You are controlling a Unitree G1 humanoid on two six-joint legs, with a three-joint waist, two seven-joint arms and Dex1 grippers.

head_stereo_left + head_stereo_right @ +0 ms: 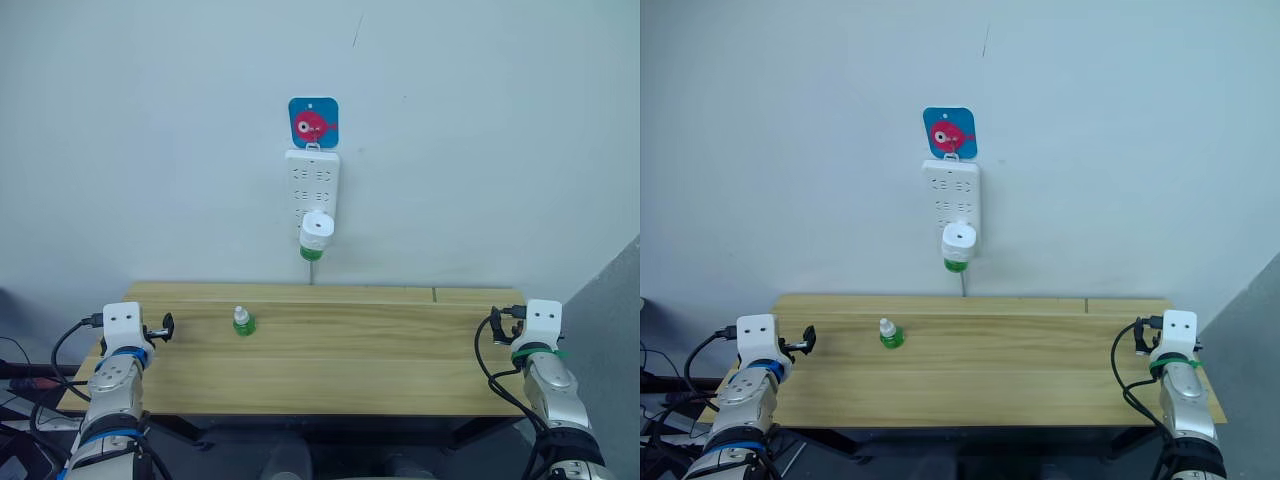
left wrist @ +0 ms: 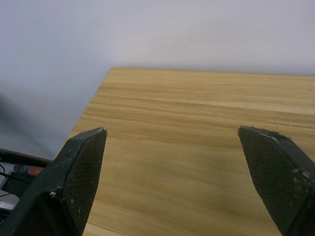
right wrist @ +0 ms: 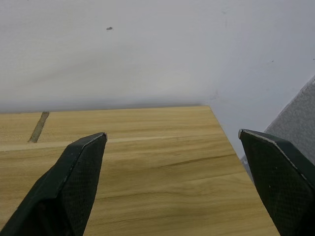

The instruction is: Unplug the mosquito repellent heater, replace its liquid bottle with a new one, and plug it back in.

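A white power strip point(image 1: 312, 185) hangs upright on the pale wall in the upper middle of the frame, under a small blue square sticker with a pink fish point(image 1: 313, 122). The white heater point(image 1: 316, 230) is plugged into the lower end of the strip, its round hole facing up and outward, and its green bottle point(image 1: 312, 254) shows just beneath it, attached to its underside. Below, a wooden worktop point(image 1: 400, 360) runs across the lower half of the frame. The spare green bottle with a white cap point(image 1: 242, 321) stands upright on the worktop, left of centre and toward the back, well apart from both arms and well below the heater. The left pincer point(image 1: 162, 327) sits at the lower left of the frame, over the left end of the worktop, pointing forward toward the wall; in the left wrist view its two black fingers point(image 2: 74, 182) stand wide apart with only bare wood between them, holding nothing. The right pincer point(image 1: 497, 322) sits at the lower right, over the right end of the worktop; in the right wrist view its fingers point(image 3: 69, 187) are likewise spread wide and empty, with the worktop's far right corner and the wall beyond them.
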